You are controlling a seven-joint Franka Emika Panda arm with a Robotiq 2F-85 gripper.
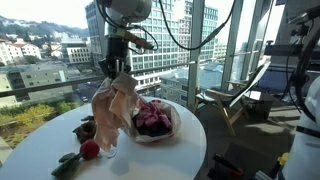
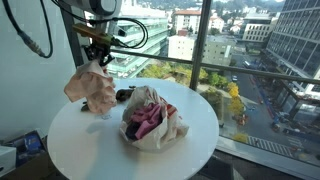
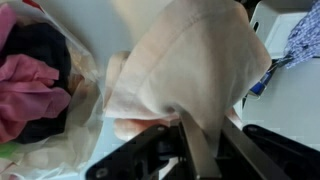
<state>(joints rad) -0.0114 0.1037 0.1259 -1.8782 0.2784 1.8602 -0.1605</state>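
Note:
My gripper (image 1: 117, 68) hangs above the round white table (image 1: 190, 150) and is shut on a beige cloth (image 1: 113, 108), which dangles from the fingers down to just above the tabletop. In an exterior view the same beige cloth (image 2: 92, 88) hangs under the gripper (image 2: 97, 57), left of the bag. In the wrist view the cloth (image 3: 190, 60) fills the middle, pinched between the two fingers (image 3: 197, 150). A light bag (image 2: 150, 118) stuffed with pink and dark clothes (image 1: 152, 116) sits on the table beside the hanging cloth.
A red toy vegetable with dark green leaves lies near the table's edge. A dark object (image 2: 124, 96) sits behind the bag. Large windows (image 2: 240, 60) ring the table. A chair (image 1: 225, 100) and equipment stand beyond it.

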